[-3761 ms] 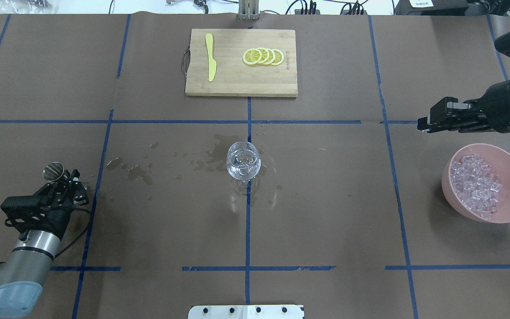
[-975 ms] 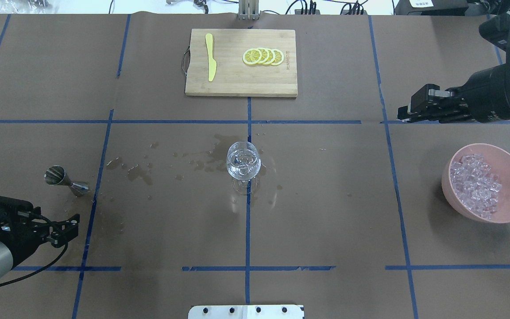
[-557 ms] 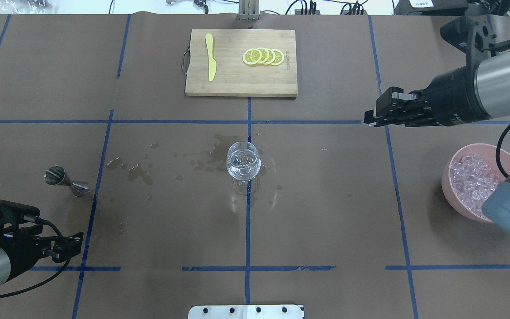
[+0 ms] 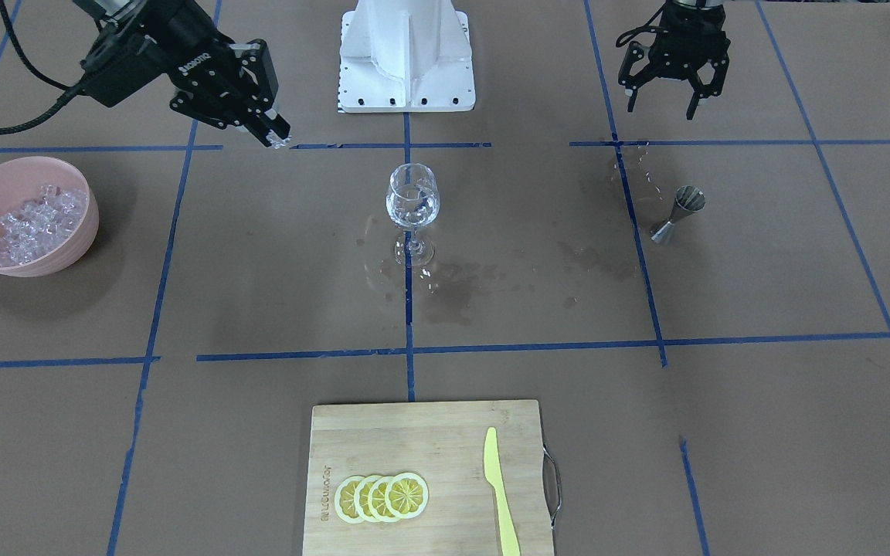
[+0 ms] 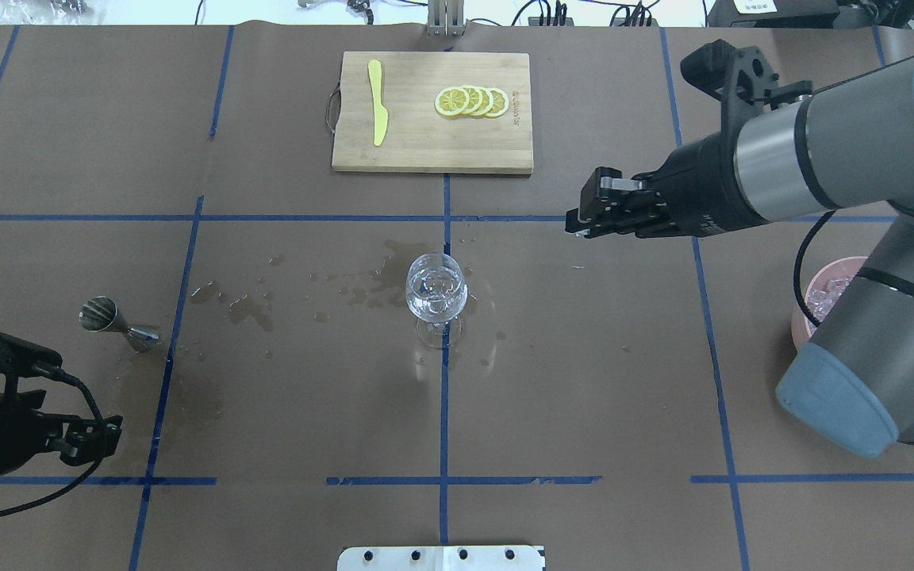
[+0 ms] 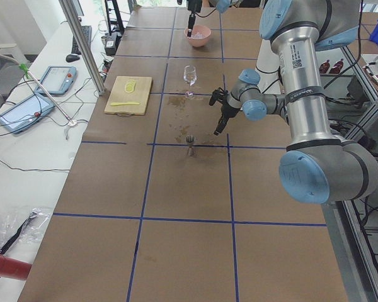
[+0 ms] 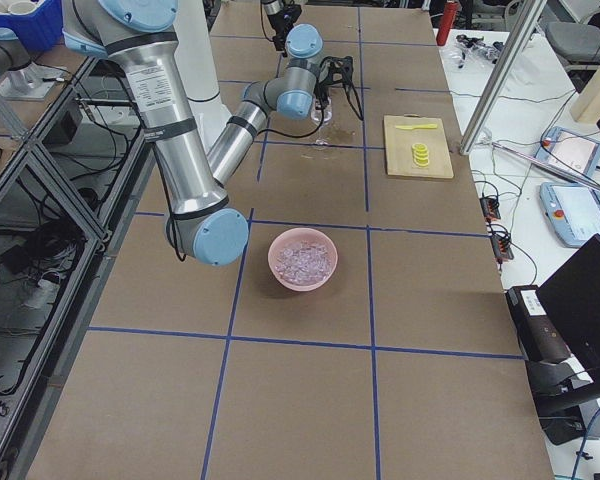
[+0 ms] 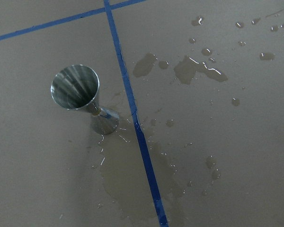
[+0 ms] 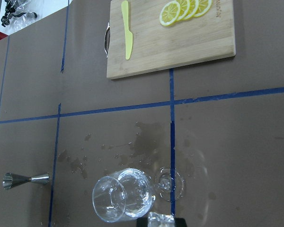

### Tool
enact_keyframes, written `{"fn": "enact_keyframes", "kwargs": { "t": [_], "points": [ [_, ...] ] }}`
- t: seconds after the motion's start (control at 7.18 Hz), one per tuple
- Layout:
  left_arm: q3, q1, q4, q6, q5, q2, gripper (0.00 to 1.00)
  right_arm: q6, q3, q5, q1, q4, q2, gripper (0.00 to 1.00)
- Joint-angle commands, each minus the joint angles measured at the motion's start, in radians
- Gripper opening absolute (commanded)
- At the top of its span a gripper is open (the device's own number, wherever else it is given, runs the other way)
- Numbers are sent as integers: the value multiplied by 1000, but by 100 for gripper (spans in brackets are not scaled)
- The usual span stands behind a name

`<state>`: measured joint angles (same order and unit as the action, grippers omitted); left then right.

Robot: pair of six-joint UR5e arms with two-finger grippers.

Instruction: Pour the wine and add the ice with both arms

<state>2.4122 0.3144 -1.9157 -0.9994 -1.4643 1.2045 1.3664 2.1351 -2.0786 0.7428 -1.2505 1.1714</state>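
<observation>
In the overhead view, the left gripper (image 4: 669, 100) hangs at the lower left edge. Its fingers are spread wide and hold nothing. Just above it in the frame a steel jigger (image 5: 101, 312) stands upright, open cup up, close to the left of a blue tape line (image 8: 132, 118). A puddle (image 8: 132, 175) spreads from the jigger's foot across that line. Smaller wet spots (image 5: 244, 308) dot the brown table (image 5: 584, 396) towards the centre.

At the frame's centre a glass (image 5: 435, 295) stands upright on the middle tape line, with damp patches around its foot. A little wine (image 4: 412, 210) sits in its bowl. No clear chunks seem to lie in it, though they would be hard to tell from the liquid.

At top centre lies a wooden board (image 5: 425, 147). A yellow knife (image 5: 378, 103) is on its left part and a row of overlapping lemon slices (image 5: 473, 101) on its right.

The right gripper (image 5: 576, 224) hovers up and to the right of the glass, well apart from it and pointing left. Its fingers are pinched narrow on one ice chunk (image 4: 281, 141), which glitters between the tips.

At the right edge, the right arm's elbow covers most of a pink bowl (image 5: 802, 305). The front-facing view shows it heaped with ice (image 4: 35, 222).
</observation>
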Motion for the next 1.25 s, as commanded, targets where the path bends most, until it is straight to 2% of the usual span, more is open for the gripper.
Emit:
{"fn": "enact_keyframes", "kwargs": {
  "t": [0.0, 0.14, 0.28, 0.56, 0.7, 1.11],
  "points": [
    [5, 145, 14, 193, -82, 6, 100, 3, -55, 78, -74, -46, -94, 0],
    [2, 225, 14, 275, -158, 12, 100, 2, -96, 86, -83, -46, -125, 0],
    [-5, 297, 15, 335, -194, 19, 100, 3, -101, 89, -88, -46, -130, 0],
    [-7, 391, 32, 445, -238, 20, 100, 2, -148, 130, -121, -47, -171, 0],
    [-4, 446, 81, 520, -261, 41, 100, 2, -158, 152, -146, -47, -180, 0],
    [-5, 535, 90, 618, -286, 44, 100, 3, -207, 196, -189, -47, -219, 0]
  ]
}}
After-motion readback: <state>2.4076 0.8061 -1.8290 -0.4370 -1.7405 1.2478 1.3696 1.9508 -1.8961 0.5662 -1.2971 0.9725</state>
